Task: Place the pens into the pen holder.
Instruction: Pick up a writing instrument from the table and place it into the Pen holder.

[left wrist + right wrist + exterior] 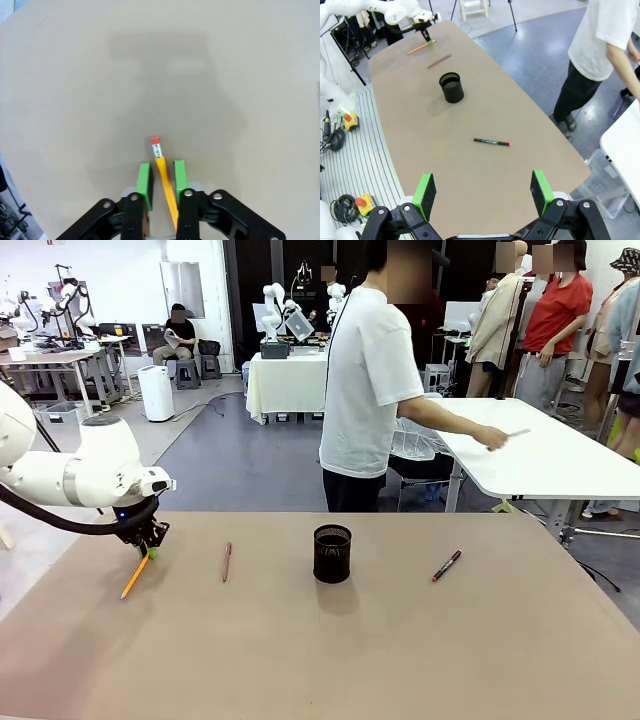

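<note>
Orange-yellow pencil [162,165] lies on the tan counter [400,660] near its left edge. The left claw [150,548] is lowered over the pencil's far end. In the left wrist view the green pads [144,177] stand close on either side of the shaft, and the red eraser tip pokes out just past them. The right pad looks to be against the wood, while a thin gap shows beside the left pad. The pencil is only bracketed, not yet pinched.

To the right of the pencil, the reddish-brown pen [227,562] lies flat on the counter, pointing roughly away from the robot. The black mesh pen holder [332,554] stands upright near the middle of the counter, apart from every pen. Further right, the black pen with red ends [446,566] lies at a slant.

The right claw [484,190] hangs high above the counter's right end, its pads spread wide with nothing between them.

A person [365,390] in a white shirt stands beyond the far edge, one arm stretched toward a white side table.
</note>
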